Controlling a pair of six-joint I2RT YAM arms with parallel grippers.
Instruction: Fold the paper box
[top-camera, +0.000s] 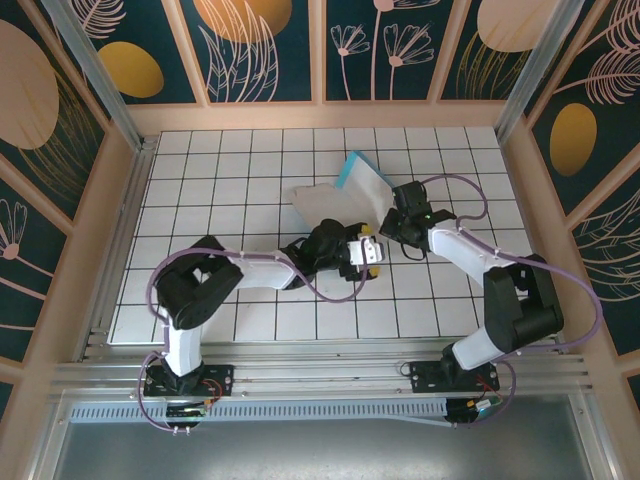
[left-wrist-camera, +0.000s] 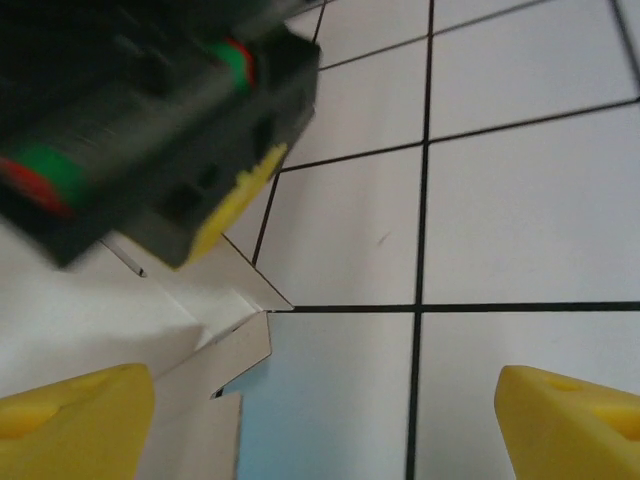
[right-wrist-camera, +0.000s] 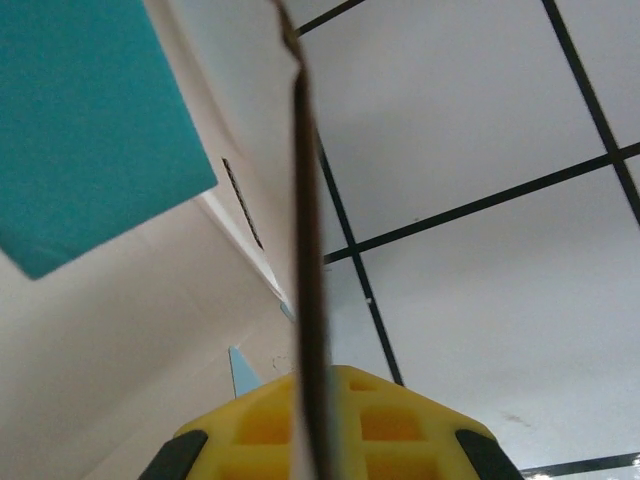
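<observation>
The paper box (top-camera: 335, 198) lies partly folded at the middle of the tiled table, pale whitish-grey with a turquoise flap (top-camera: 351, 168) raised at its far side. My right gripper (top-camera: 393, 222) is shut on the box's right edge. In the right wrist view that thin cardboard edge (right-wrist-camera: 305, 250) runs straight between the yellow fingers (right-wrist-camera: 250, 425), with the turquoise face (right-wrist-camera: 90, 120) to the left. My left gripper (top-camera: 374, 257) hovers open just in front of the box. Its yellow fingertips (left-wrist-camera: 75, 425) stand wide apart over bare tile, with pale box flaps (left-wrist-camera: 200, 345) at the left.
The white tiled table (top-camera: 230, 170) is ringed by low wooden walls and patterned panels (top-camera: 260, 45). The right gripper's black body (left-wrist-camera: 150, 130) hangs over the upper left of the left wrist view. Open tiles lie to the left and far side.
</observation>
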